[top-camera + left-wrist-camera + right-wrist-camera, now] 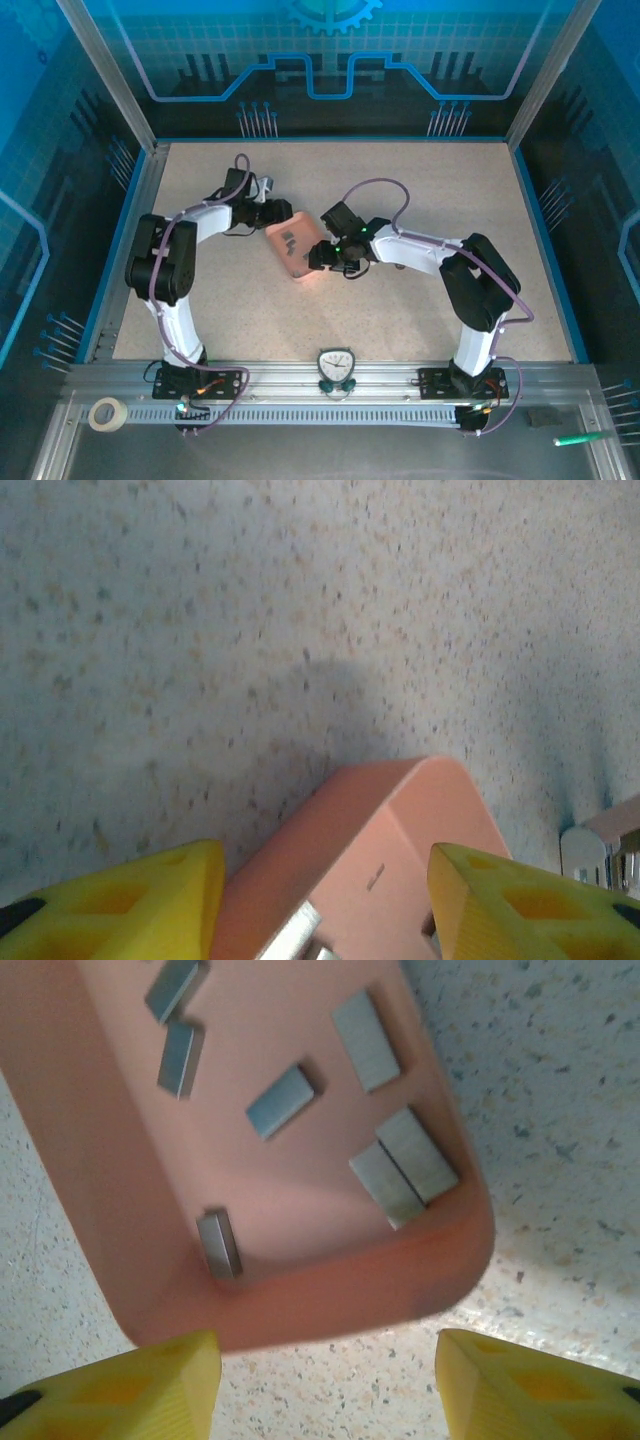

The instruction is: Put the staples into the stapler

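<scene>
The salmon-pink tray [300, 268] lies mid-table between the two arms. Several dark grey staples [280, 1102] lie loose on its floor, seen as dark marks [290, 243] from above. My right gripper [325, 1380] is open and hangs over bare table just short of the tray's rounded corner [300, 1300]. My left gripper [325, 900] stands open astride the tray's opposite corner [400, 830]; its left finger [150, 900] is against the wall. A small white piece [265, 186] beside the left gripper [275, 213] is part of the arm. What looks like the stapler's silver end [590, 850] shows at the frame edge.
The speckled tabletop [400, 180] is fenced by a metal frame and blue walls. A clock [335, 365] sits on the front rail between the arm bases. A tape roll [106, 413] and a green pen [580, 438] lie outside, below the rail.
</scene>
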